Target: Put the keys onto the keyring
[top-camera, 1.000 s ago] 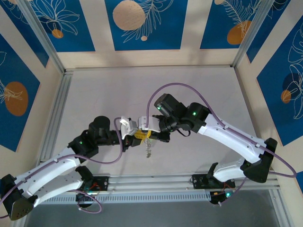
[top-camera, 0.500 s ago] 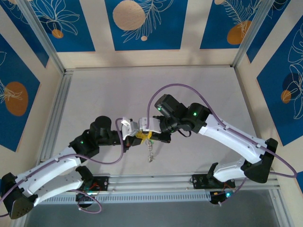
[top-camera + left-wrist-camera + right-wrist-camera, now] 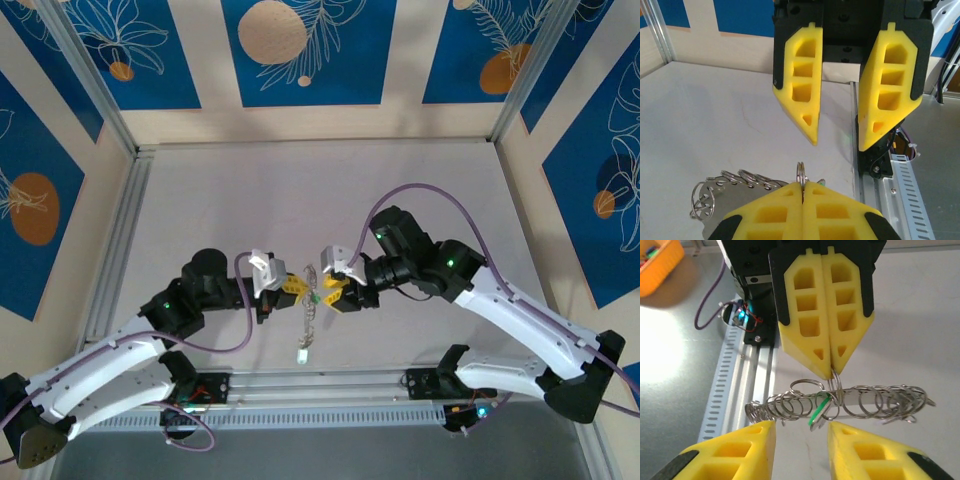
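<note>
Left gripper: clamped tight, its yellow fingers pressed flat together with the keyring pinched at their tips. In the left wrist view the ring stands edge-on, rising out of the seam between the two pads.
Right gripper: jaws apart and holding nothing. It faces the left gripper tip to tip, just to its right, and its two fingertips flank the ring without touching it.
Keyring position: above the table, a little near of the table's middle, between the two grippers.
Keys: one small key with a green head, right against the ring just below the left gripper's tips. It lies in line with the gap between the right gripper's fingers. Whether it is threaded onto the ring I cannot tell.
Plate: a flat metal plate with many silvery rings along it, reaching to both the far and the near side of the left gripper's tips.
Near end of the plate: pale and shining, just short of the base rail.
Orange container: at the top left corner of the right wrist view, off the table beyond the rail. Some small coloured bits lie inside, too blurred to name.
</note>
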Available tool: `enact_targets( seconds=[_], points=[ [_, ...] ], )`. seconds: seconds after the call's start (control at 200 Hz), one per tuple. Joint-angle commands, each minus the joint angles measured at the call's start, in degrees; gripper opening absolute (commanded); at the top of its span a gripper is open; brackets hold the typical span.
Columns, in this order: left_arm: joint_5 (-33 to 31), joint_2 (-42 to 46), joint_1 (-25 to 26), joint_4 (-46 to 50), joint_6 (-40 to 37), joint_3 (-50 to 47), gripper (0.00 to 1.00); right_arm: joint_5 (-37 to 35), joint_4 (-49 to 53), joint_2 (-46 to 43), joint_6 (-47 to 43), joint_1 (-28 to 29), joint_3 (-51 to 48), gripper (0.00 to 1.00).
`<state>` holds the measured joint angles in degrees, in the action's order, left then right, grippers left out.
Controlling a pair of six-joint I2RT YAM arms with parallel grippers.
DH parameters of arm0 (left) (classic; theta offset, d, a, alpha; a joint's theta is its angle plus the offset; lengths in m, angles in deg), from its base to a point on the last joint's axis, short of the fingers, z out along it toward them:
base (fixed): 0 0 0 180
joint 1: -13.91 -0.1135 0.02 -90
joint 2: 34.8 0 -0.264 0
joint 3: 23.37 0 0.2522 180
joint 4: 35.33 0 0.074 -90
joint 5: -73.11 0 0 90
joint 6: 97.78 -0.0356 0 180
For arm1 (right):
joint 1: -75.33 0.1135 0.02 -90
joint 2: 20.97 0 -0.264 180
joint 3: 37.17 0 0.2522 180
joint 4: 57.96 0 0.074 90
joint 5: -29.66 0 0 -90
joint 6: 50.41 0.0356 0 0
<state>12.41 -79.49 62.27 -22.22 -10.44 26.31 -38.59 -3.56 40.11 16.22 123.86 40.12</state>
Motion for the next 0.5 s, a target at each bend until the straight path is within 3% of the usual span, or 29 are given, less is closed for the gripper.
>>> enact_targets(
  seconds=[0.0,0.355,0.495],
  points=[
    [1.0,1.5,0.1,-4.7,1.1,-0.2,0.0,6.1,-4.5,-0.8,3.2,-1.2,-2.1,0.33],
    [2.3,3.3,0.1,-6.6,2.3,-1.1,0.0,11.0,-11.7,1.5,6.0,-2.9,-4.7,0.07],
    [2.9,3.5,0.1,-7.8,2.7,-1.5,0.0,11.6,-13.2,1.8,6.4,-3.1,-5.6,0.02]
  ],
)
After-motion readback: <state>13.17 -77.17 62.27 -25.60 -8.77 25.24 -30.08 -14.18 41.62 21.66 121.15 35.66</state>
